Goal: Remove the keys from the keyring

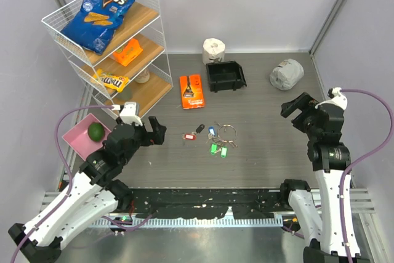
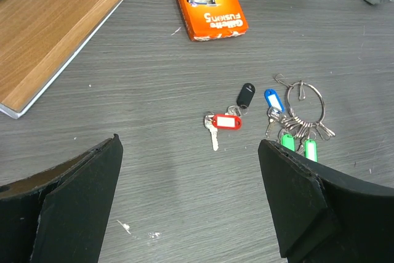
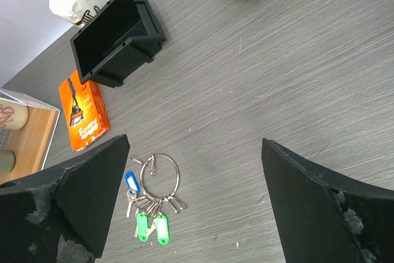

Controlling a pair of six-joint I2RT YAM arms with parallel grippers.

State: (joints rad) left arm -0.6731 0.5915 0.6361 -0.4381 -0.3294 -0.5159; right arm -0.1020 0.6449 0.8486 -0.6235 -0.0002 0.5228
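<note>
1. We found the left jaws and the right jaws both spread wide, holding nothing, above the surface (image 1: 265,121).
2. The keyring (image 2: 306,98) lay ahead of the left jaws, nearer their right finger. It lay well apart from the right jaws, off toward their left finger.
3. A red-tagged key (image 2: 223,122) and a black fob (image 2: 245,95) lay just beside the ring, apparently off it. The blue-tagged key (image 2: 273,98) and green-tagged keys (image 2: 309,149) hung on the wire.
4. We judged the task partway done, between grasps.
5. Next, one pair of jaws would need to pin the thin ring while the other pinched a tag and worked its key round the coil.
</note>
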